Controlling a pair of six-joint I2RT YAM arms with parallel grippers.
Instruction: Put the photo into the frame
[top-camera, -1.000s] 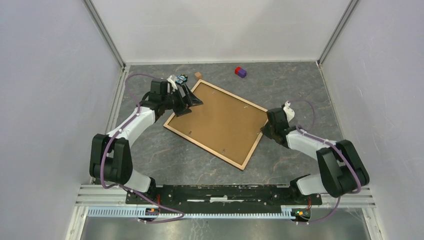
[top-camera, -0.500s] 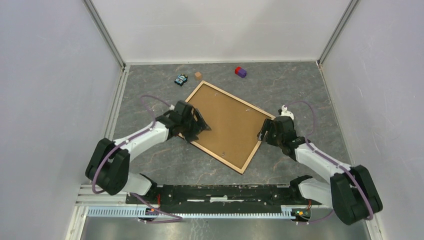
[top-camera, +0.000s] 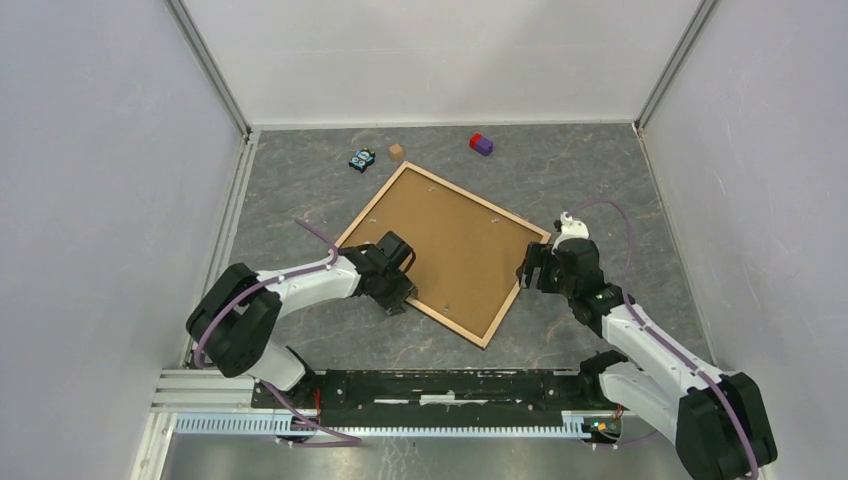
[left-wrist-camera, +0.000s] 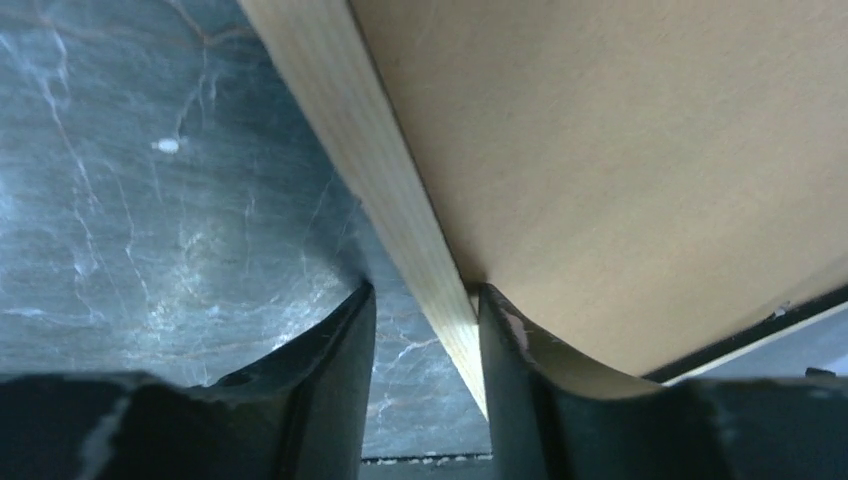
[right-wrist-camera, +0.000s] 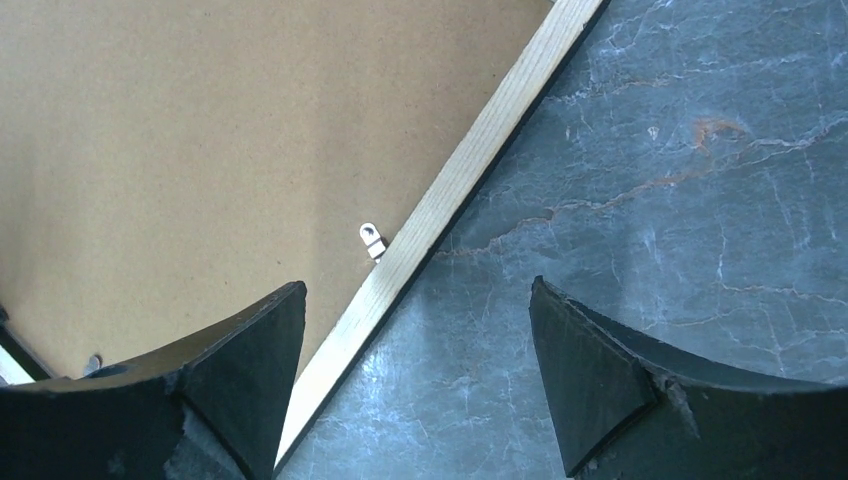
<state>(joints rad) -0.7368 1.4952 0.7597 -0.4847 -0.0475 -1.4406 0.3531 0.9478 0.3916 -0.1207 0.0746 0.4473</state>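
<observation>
The frame (top-camera: 372, 206) lies flat on the table, light wood rails up, with a brown backing board (top-camera: 450, 245) filling it. The photo is hidden. My left gripper (top-camera: 398, 292) straddles the near-left rail (left-wrist-camera: 380, 170). Its jaws are narrowed, the right finger (left-wrist-camera: 510, 350) sits against the rail's inner edge and the left finger stands clear of it. My right gripper (top-camera: 526, 270) hangs open over the right rail (right-wrist-camera: 470, 160). One of its fingers (right-wrist-camera: 250, 340) is above the board (right-wrist-camera: 180, 130) and the other is above bare table.
A small blue-and-black toy (top-camera: 362, 159), a brown cube (top-camera: 397, 152) and a red-and-purple block (top-camera: 481, 144) lie by the far wall. A metal tab (right-wrist-camera: 371, 238) sticks out on the board beside the right rail. White walls enclose the grey marbled table (top-camera: 620, 190).
My left arm swung from the frame's far-left corner to its near-left rail, and its jaws narrowed. My right gripper opened off the right rail and drew back slightly. The frame turned a little.
</observation>
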